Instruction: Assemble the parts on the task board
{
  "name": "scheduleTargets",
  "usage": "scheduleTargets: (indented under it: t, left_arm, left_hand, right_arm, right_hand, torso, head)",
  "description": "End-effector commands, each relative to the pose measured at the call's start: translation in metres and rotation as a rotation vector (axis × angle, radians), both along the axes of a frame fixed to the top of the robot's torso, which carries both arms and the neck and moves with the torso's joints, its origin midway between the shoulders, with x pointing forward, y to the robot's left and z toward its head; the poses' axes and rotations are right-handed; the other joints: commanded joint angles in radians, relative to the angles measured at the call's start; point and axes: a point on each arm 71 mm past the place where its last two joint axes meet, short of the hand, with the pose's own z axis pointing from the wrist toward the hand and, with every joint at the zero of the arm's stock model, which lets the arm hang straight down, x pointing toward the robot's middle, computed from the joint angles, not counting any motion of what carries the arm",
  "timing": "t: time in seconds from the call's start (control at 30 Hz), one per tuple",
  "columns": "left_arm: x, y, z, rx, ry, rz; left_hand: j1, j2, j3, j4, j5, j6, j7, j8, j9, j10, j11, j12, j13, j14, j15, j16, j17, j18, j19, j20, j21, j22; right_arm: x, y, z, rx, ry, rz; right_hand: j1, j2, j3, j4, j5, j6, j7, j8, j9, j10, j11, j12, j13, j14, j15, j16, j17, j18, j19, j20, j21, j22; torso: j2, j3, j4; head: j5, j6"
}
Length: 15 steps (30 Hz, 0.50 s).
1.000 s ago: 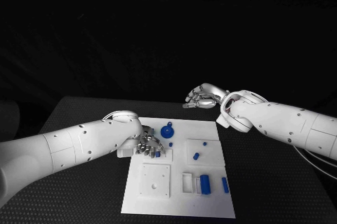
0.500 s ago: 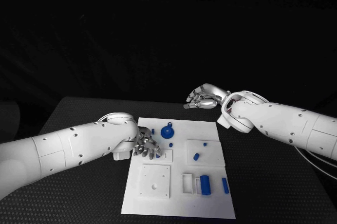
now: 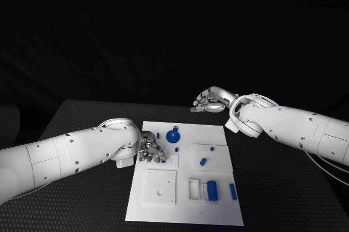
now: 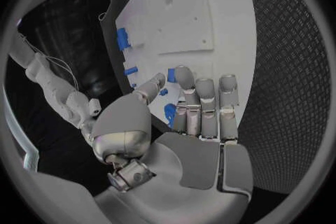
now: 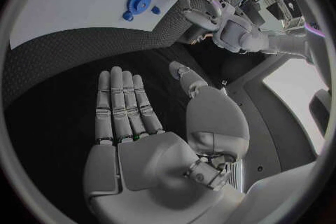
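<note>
The task board [image 3: 185, 171] lies in the middle of the black tabletop [image 3: 87, 121], and it serves as the landmark for everything else. The left hand [image 3: 153, 152] hangs over the board's left edge, fingers pointing down toward a small blue part [image 3: 163, 160] that sits in a square recess beside it. In the left wrist view the fingers [image 4: 207, 102] lie partly curled and close together, with the thumb drawn in alongside; small blue pieces show just past the fingertips, but I cannot tell whether any of them is pinched or merely lying under the hand. The low, fingers-down pose suggests the hand is there to seat or pick up that part.

The right hand [image 3: 209, 102] is held off the board, above the tabletop beyond its far right corner. The right wrist view shows its fingers [image 5: 122, 102] flat and extended with nothing in the palm, so it is wide and free, probably parked clear so the left arm has room.

On the board's far side, near the left hand, stands a round blue wheel-like part [image 3: 173, 136]. Toward the right edge two small blue pieces [image 3: 204, 161] lie on a raised square. At the near edge a long blue block [image 3: 212, 190] sits in a holder, with a slimmer blue bar [image 3: 233, 191] to its right
</note>
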Motion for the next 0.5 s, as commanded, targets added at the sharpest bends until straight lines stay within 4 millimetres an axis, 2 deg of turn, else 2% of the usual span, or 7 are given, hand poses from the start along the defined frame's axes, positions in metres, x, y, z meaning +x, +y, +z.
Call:
scheduleTargets:
  t: [0.03, 0.23, 0.5]
  left_arm:
    - [-0.0014, -0.0037, 0.001, -0.077, 0.012, 0.02]
    - [-0.0049, -0.0058, 0.0002, -0.079, 0.021, 0.011]
    - [-0.0074, -0.0068, -0.0009, -0.039, 0.022, -0.008]
  left_hand:
    - [0.015, 0.003, 0.001, -0.005, -0.005, -0.006, 0.001, -0.005, -0.008, -0.003, 0.008, 0.004, -0.001, -0.001, 0.007, -0.004, -0.001, -0.002, 0.001, -0.141, -0.007, 0.013]
    - [0.035, 0.015, 0.002, -0.012, -0.004, -0.009, 0.003, -0.01, -0.019, -0.003, 0.01, 0.005, -0.001, -0.001, 0.01, -0.003, -0.002, -0.001, 0.002, -0.137, -0.006, 0.014]
    - [0.029, 0.011, -0.01, -0.004, -0.005, -0.004, 0.003, -0.01, -0.028, -0.002, 0.011, 0.007, -0.001, 0.0, 0.011, -0.002, -0.002, -0.001, 0.002, -0.134, -0.007, 0.014]
  right_arm:
    - [-0.0009, 0.0008, -0.0015, -0.003, 0.007, 0.01]
    - [-0.0011, 0.0003, -0.0022, -0.003, 0.009, 0.01]
    - [-0.0013, 0.0001, -0.0025, -0.003, 0.01, 0.01]
  right_hand:
    - [-0.001, -0.001, -0.001, 0.003, 0.006, -0.005, 0.001, 0.007, -0.001, 0.003, 0.003, 0.004, -0.002, -0.004, 0.004, 0.003, -0.001, 0.02, 0.001, 0.009, -0.005, 0.001]
    - [0.0, -0.001, -0.001, 0.003, 0.005, -0.005, 0.001, 0.007, -0.001, 0.003, 0.003, 0.004, -0.002, -0.004, 0.004, 0.003, -0.002, 0.02, 0.001, 0.009, -0.005, 0.002]
    - [0.0, -0.001, -0.001, 0.003, 0.005, -0.005, 0.001, 0.007, -0.002, 0.003, 0.003, 0.004, -0.003, -0.004, 0.004, 0.004, -0.002, 0.02, 0.001, 0.009, -0.006, 0.002]
  torso:
    - [0.0, 0.0007, 0.0005]
    - [0.0, 0.0013, -0.0001]
    - [0.0, 0.0022, -0.0006]
  head:
    - [0.0, -0.002]
    - [0.001, -0.001]
    - [0.001, -0.001]
